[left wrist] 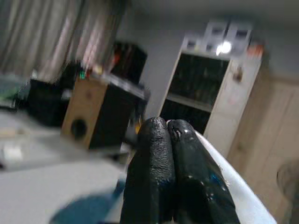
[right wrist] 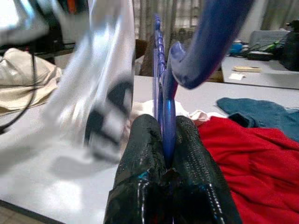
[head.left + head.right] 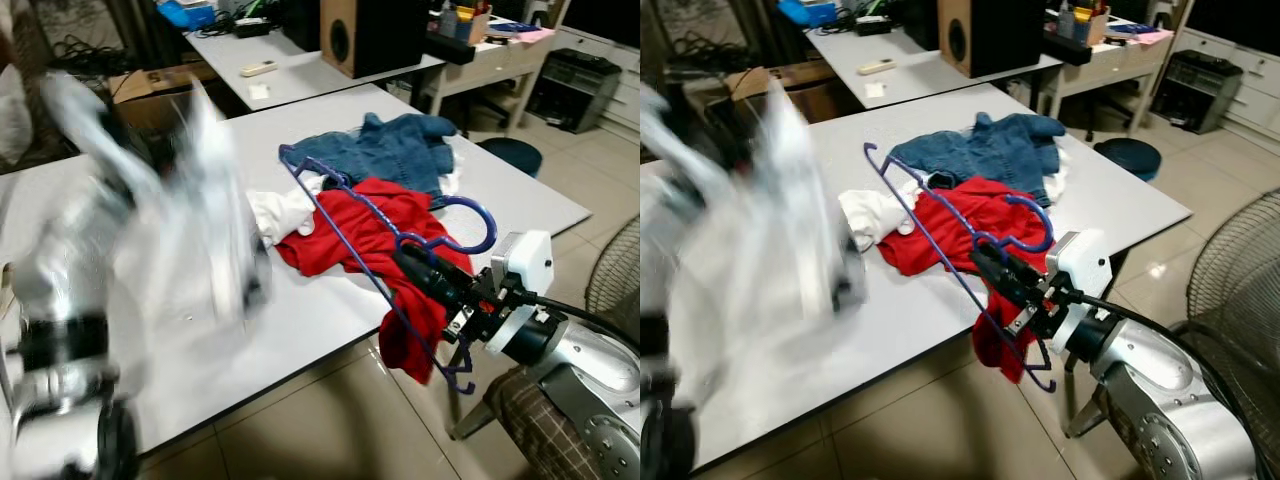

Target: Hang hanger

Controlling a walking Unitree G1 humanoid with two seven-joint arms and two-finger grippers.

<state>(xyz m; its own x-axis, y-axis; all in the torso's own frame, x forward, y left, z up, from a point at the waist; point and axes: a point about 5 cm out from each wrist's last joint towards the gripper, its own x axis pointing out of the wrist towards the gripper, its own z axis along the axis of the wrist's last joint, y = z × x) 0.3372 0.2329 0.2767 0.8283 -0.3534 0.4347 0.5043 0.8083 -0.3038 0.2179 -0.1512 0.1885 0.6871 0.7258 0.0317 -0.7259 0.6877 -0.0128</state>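
The right gripper (image 3: 420, 268) is clamping the blue plastic hanger (image 3: 345, 245) just below its hook, holding it tilted over the red garment (image 3: 400, 250) at the white table's (image 3: 300, 310) four o'clock edge. The left gripper (image 1: 167, 140), fingers pressed together, is blurring at nine o'clock.

Apart from a letter S on the cardboard box's flap, no lettering, label, brand or number comes through legibly anywhere here; whatever print might sit on the far desk clutter is too small and too blurred to read.
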